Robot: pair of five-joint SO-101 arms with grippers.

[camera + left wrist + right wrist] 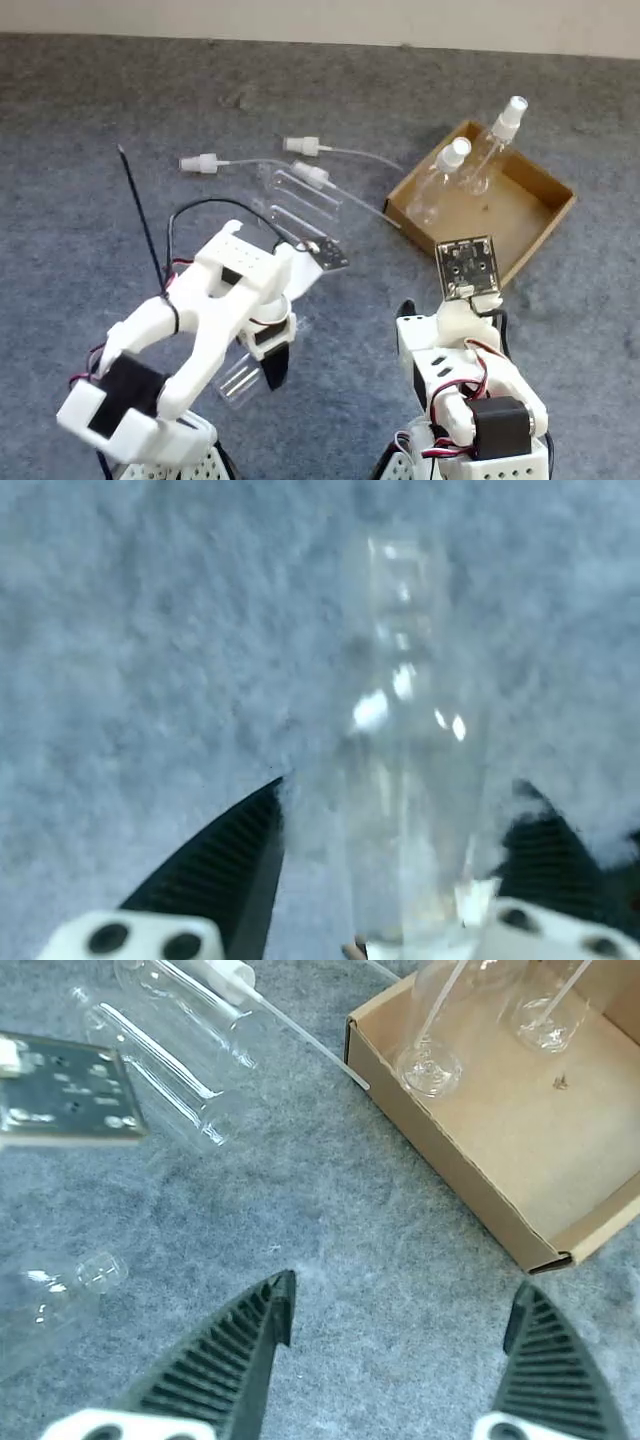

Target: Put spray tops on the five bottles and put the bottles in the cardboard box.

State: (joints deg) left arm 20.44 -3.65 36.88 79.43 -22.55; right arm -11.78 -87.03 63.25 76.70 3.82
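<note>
Left tool [400, 785], jaws apart, straddles one clear uncapped bottle [410, 740] lying on the grey table [150, 630]. Right tool [405, 1282], jaws apart, hovers over the table. Just ahead of it, the cardboard box [450, 1160] holds two capped bottles [437, 180]. Beyond the left tool lie two open bottles [305, 195] and three loose spray tops [200, 163].

There are five bottles in all. Two capped bottles [436, 182] [488, 152] stand in the one cardboard box [512, 220] at two o'clock. Three bare bottles [305, 195] [295, 226] [238, 376] lie outside it, two near twelve o'clock and one at seven. Three loose spray tops [200, 163] [301, 146] [311, 175] lie around eleven to twelve o'clock.
</note>
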